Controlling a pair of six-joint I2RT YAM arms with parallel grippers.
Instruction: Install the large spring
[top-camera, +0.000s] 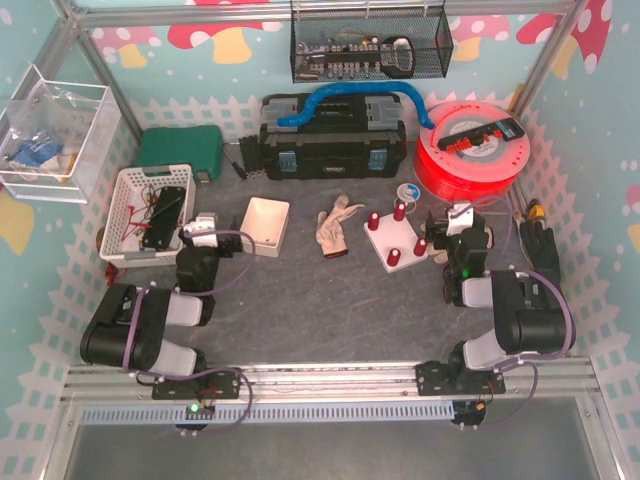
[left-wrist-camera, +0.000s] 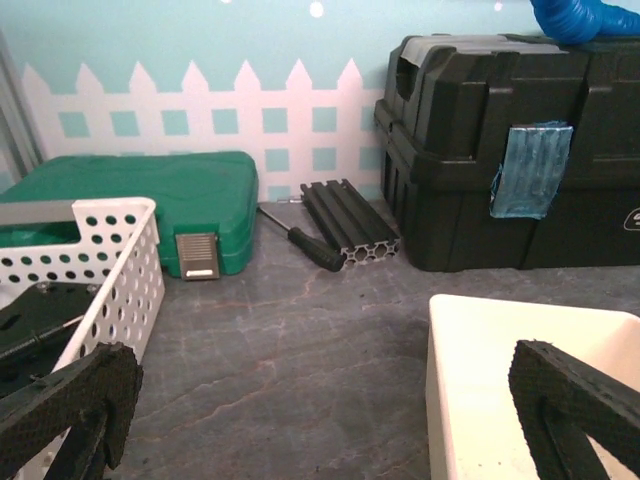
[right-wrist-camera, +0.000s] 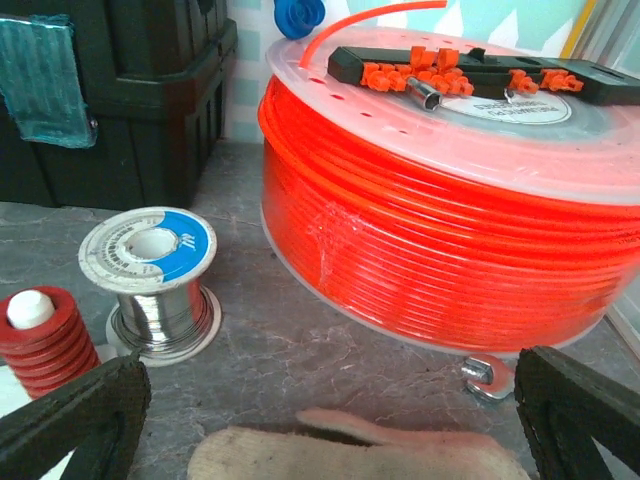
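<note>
Since the red spring (right-wrist-camera: 40, 335) shows at the lower left of the right wrist view, it lies to the left of the right gripper (right-wrist-camera: 330, 395), just beside its left finger. Its long axis stands upright and it sits around a white peg, so I judge it is already seated, or nearly; whether it is the large one I cannot tell. This claw is wide open and holds nothing. The left gripper (left-wrist-camera: 330, 400), also wide open and empty, is well apart, near the white basket (left-wrist-camera: 110, 260). The peg board (top-camera: 385, 238) lies flat on the grey table (top-camera: 300, 310). Room is narrow: the wire spool (right-wrist-camera: 155, 275) and the orange reel (right-wrist-camera: 450, 230) stand behind, and a glove (right-wrist-camera: 350, 450) lies at the bottom of the frame.
</note>
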